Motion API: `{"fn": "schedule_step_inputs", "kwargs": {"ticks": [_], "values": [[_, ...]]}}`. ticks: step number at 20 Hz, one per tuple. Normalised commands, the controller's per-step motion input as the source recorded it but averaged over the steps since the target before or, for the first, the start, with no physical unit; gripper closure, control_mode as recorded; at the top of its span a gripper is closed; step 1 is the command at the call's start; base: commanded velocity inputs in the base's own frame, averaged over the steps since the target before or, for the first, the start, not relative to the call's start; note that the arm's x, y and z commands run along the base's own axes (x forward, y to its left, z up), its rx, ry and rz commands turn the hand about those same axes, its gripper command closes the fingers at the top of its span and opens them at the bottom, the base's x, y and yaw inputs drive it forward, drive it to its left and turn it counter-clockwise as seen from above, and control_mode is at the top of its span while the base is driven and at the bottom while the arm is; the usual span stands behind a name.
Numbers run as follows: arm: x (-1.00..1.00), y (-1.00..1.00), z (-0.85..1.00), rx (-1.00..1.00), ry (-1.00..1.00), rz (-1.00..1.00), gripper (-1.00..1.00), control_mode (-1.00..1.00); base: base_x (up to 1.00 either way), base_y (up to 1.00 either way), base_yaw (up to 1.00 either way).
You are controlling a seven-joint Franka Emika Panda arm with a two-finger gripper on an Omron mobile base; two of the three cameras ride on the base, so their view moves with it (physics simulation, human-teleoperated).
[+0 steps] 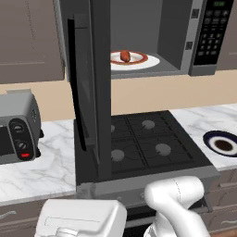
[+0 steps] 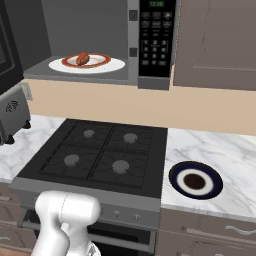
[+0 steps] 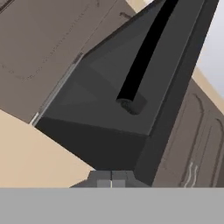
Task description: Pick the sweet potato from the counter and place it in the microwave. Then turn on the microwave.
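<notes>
— Hand view puts us right under the microwave's door [image 3: 131,100], looking up its long black handle [image 3: 146,52]. Our fingers [image 3: 110,178] sit together at the bottom edge, nothing between them.

— So where do we stand on the task?

— We judge the first half done. The sweet potato [image 1: 125,56] lies on the white plate [image 1: 147,63] with the red ring, inside the open microwave [image 1: 185,41]. What we have in hand now is closing that door; it stands swung wide over the stovetop [image 1: 143,139].

— And after that?

— We would push the door's outer face until it meets the frame, then reach for the keypad panel [image 2: 156,35] and press start. The closed fingers should serve well as a blunt pusher.

— Do the base views add anything?

— Left base view shows us the door edge-on and the toaster oven [image 1: 17,134] on the counter [image 1: 46,166]. Right base view gives the cavity and keypad cleanly, plus a dark-rimmed bowl [image 2: 195,180] beside the stovetop, but hardly any of the door.
</notes>
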Motion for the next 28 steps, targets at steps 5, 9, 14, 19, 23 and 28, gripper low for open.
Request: {"fn": "schedule_step_inputs", "kwargs": {"ticks": [5,9,14,19,23,28], "values": [[0.44,0.62,-0.16,0.0,-0.13,0.0,1.0,-1.0,0.0,0.0,0.0],[0.6,0.57,-0.06,0.0,-0.12,-0.02,1.0,-1.0,0.0,0.0,0.0],[0.84,0.35,-0.03,0.0,-0.04,-0.06,1.0,-1.0,0.0,0.0,0.0],[0.83,0.25,0.0,0.0,-0.02,-0.07,1.0,-1.0,0.0,0.0,0.0],[0.7,0.23,0.0,0.0,-0.03,-0.08,1.0,-1.0,0.0,0.0,0.0],[0.17,0.02,0.02,0.0,-0.03,-0.11,1.0,-1.0,0.0,0.0,0.0]]}}
